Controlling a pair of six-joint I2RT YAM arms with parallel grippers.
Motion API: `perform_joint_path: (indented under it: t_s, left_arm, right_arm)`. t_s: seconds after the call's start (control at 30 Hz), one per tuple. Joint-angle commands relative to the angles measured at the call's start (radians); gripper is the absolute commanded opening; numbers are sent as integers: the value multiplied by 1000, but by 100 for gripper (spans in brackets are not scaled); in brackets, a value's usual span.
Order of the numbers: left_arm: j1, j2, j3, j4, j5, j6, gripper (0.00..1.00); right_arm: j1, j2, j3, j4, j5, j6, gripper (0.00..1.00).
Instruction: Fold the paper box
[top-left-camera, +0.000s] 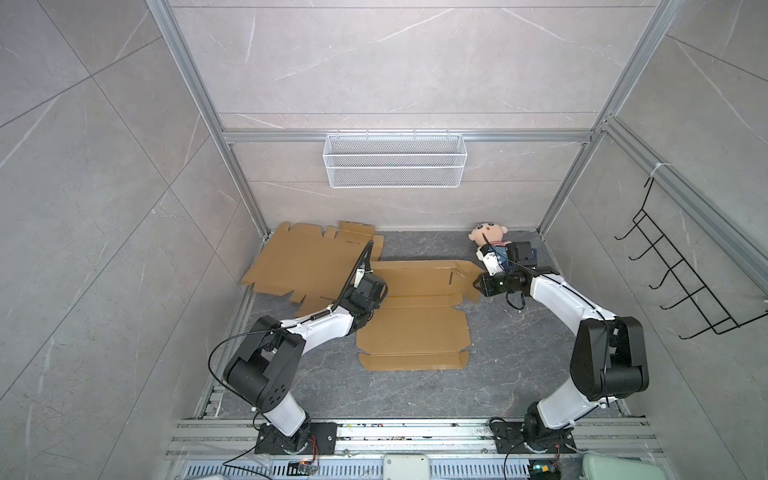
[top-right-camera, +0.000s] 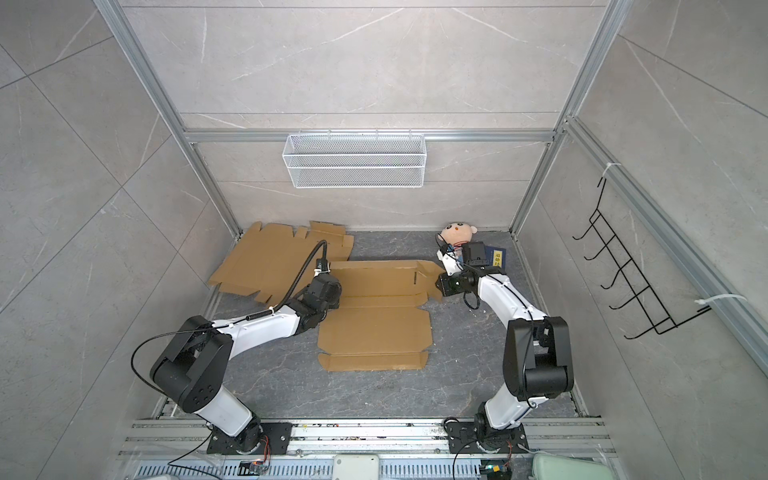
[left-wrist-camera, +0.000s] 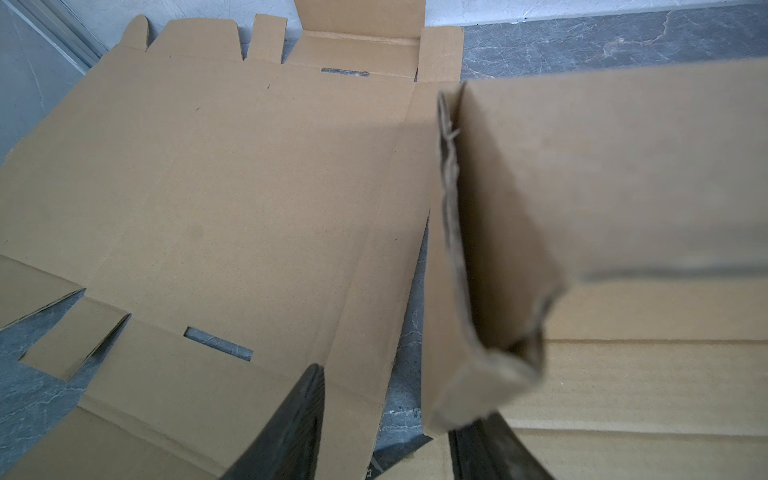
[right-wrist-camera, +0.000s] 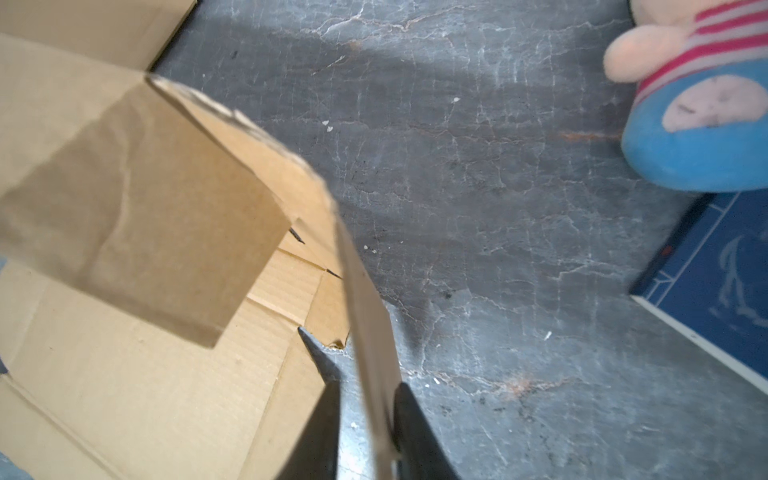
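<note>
— Two cardboard blanks on the bench (top-left-camera: 415, 390), is that right?
— Yes. The spare blank (top-left-camera: 303, 257) lies flat at the far left, against the wall. The paper box (top-left-camera: 411, 328) sits mid-bench, mostly flat, with both end flaps lifted.
— Where's the left arm (top-left-camera: 316, 328)?
— At the left end of the box's far panel. Its jaws are released and stand well apart, and the crumpled left flap (left-wrist-camera: 498, 232) rests against one finger (left-wrist-camera: 490, 453).
— And the right arm (top-left-camera: 557, 295)?
— At the right flap (right-wrist-camera: 370, 345), which stands on edge between the jaws. They sit close on either side, but I cannot tell whether they truly pinch it.
— Anything nearby?
— A doll (top-left-camera: 486, 235) and a blue book (top-right-camera: 496, 257) lie in the far right corner, just beyond that wrist. A wire basket (top-left-camera: 395, 160) hangs on the back wall.
</note>
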Motion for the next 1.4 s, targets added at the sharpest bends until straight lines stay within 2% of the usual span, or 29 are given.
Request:
perform_joint_path:
  t_s: [0.0, 0.43, 0.53, 0.6, 0.7, 0.83, 0.97, 1.07, 1.37]
  left_arm:
    - [12, -35, 25, 8, 5, 27, 51]
    - [6, -195, 10, -88, 19, 34, 53]
    - [-65, -228, 21, -93, -23, 96, 52]
    - [-136, -214, 42, -95, 9, 98, 51]
    - [-279, -126, 94, -55, 116, 77, 49]
    - [-411, 56, 196, 58, 287, 69, 44]
    - [-448, 234, 309, 92, 450, 55, 37]
    - [-450, 327, 354, 92, 510, 15, 31]
    - [-448, 491, 424, 82, 487, -61, 24]
  right_arm:
    - [0, 8, 8, 4, 5, -16, 22]
    - [4, 8, 3, 11, 23, -16, 7]
    - [5, 5, 1, 12, 22, -12, 5]
    - [9, 4, -1, 11, 23, -9, 4]
    - [11, 3, -8, 14, 25, -5, 3]
    - [14, 0, -5, 12, 27, 2, 2]
    - [17, -2, 6, 1, 24, 3, 2]
    - [19, -3, 11, -5, 26, 1, 2]
    - [22, -5, 15, -15, 16, 18, 1]
